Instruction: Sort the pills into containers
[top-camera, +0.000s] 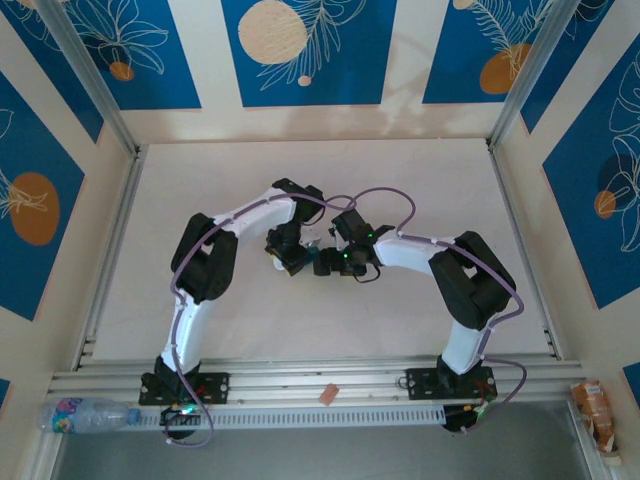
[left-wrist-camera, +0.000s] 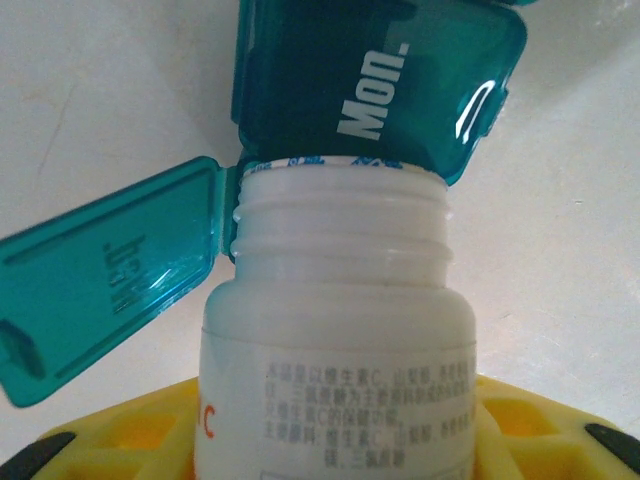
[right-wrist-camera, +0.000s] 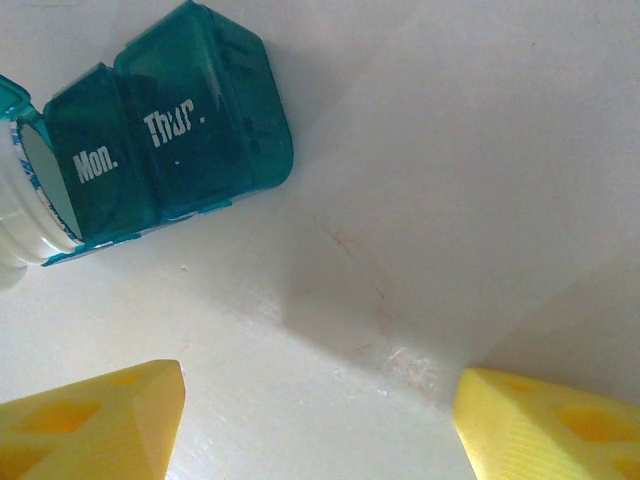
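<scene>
Currently the pouring step: L gripper (left-wrist-camera: 335, 435) grasps white bottle (left-wrist-camera: 340, 300), its mouth against the teal pill box (left-wrist-camera: 390, 90) by the open Mon. lid (left-wrist-camera: 375, 100), mid table (top-camera: 440, 190). R gripper (right-wrist-camera: 320, 420) hangs released, empty, near the box. Next: tip bottle slowly so pills drop in w/o spilling.

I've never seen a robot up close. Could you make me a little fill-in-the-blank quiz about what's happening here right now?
The left pincer grips a white bottle whose mouth sits at the compartment marked ___. On the pill box, the lid next to that one reads ___. The right pincer stands ___, with nothing between its fingers. Both pincers' fingers are coloured ___.
Missing words: Mon.; Thur.; open; yellow.
</scene>
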